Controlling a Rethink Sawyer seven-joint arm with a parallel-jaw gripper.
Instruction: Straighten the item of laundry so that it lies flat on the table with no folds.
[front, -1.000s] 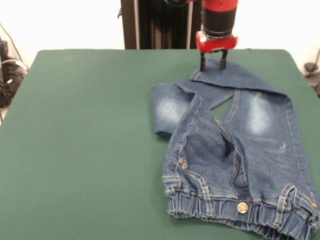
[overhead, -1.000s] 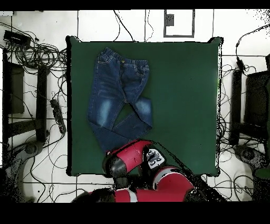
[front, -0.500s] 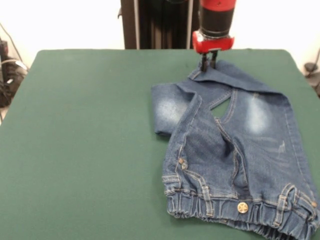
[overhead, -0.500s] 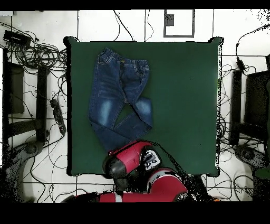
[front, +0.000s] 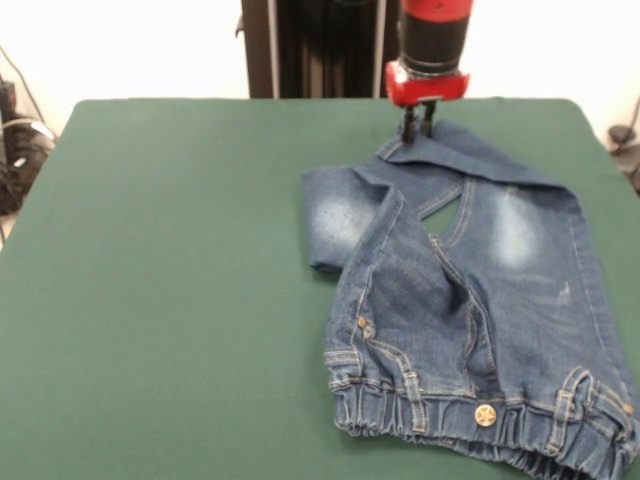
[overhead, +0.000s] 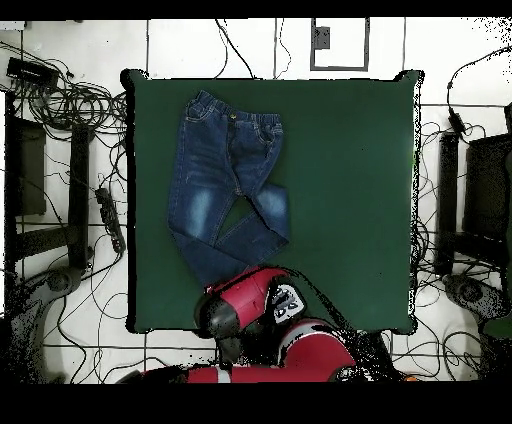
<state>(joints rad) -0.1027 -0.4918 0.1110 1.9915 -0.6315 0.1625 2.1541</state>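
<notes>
The item of laundry (front: 470, 300), small blue jeans, lies on the right half of the green table (front: 170, 260). Its gathered waistband with a brass button is at the near edge. One leg is bent back across the other, and a faded thigh patch sits at the fold on the left. My gripper (front: 418, 124) stands at the far tip of the folded leg, shut on the denim hem there. From overhead the jeans (overhead: 225, 185) lie on the left part of the table (overhead: 340, 180), and the red arm (overhead: 245, 300) hides the gripper and the leg end.
The black pedestal column (front: 320, 48) rises behind the table's far edge. Tangled cables (overhead: 75, 100) lie on the floor left of the table, and dark equipment (overhead: 480, 190) stands on its right side. Bare green top stretches beside the jeans.
A second ago the fingers stood apart over the leg end. They have since closed on the hem, and the gripper has moved slightly sideways. The jeans have hardly moved.
</notes>
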